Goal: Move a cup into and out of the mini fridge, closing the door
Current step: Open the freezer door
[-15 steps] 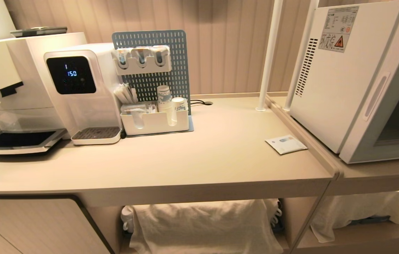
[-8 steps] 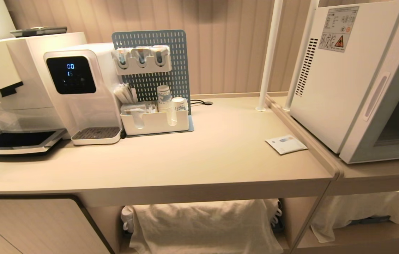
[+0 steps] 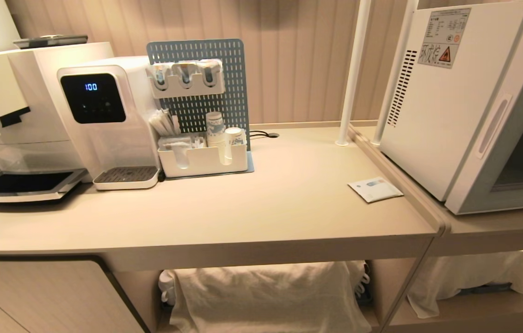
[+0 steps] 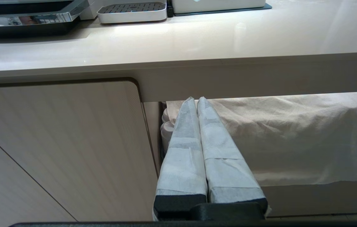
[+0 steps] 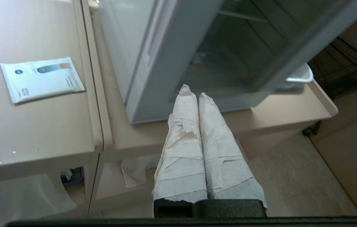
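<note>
The white mini fridge (image 3: pixel 446 106) stands on the lower side table at the right, with black vent slots and an orange warning sticker on its side. Its glass door (image 3: pixel 515 138) with the long oval handle (image 3: pixel 492 126) lies flush against the body. My right gripper (image 5: pixel 194 91) is shut and empty, hovering in front of the door's lower frame (image 5: pixel 153 82). Behind the glass is a faint pale shape with an orange spot (image 5: pixel 198 61); I cannot tell whether it is the cup. My left gripper (image 4: pixel 196 99) is shut and empty, parked below the counter edge. Neither arm shows in the head view.
A water dispenser (image 3: pixel 104 115), a coffee machine (image 3: pixel 7 115) and a pegboard organiser with paper cups (image 3: pixel 217 129) line the counter's back left. A white leaflet (image 3: pixel 375 189) lies near the counter's right edge. Two white poles (image 3: pixel 353 74) rise beside the fridge. Cloth (image 3: pixel 266 296) covers the shelf below.
Only the digits on the water dispenser's screen differ. Nothing else in the head view has moved.
</note>
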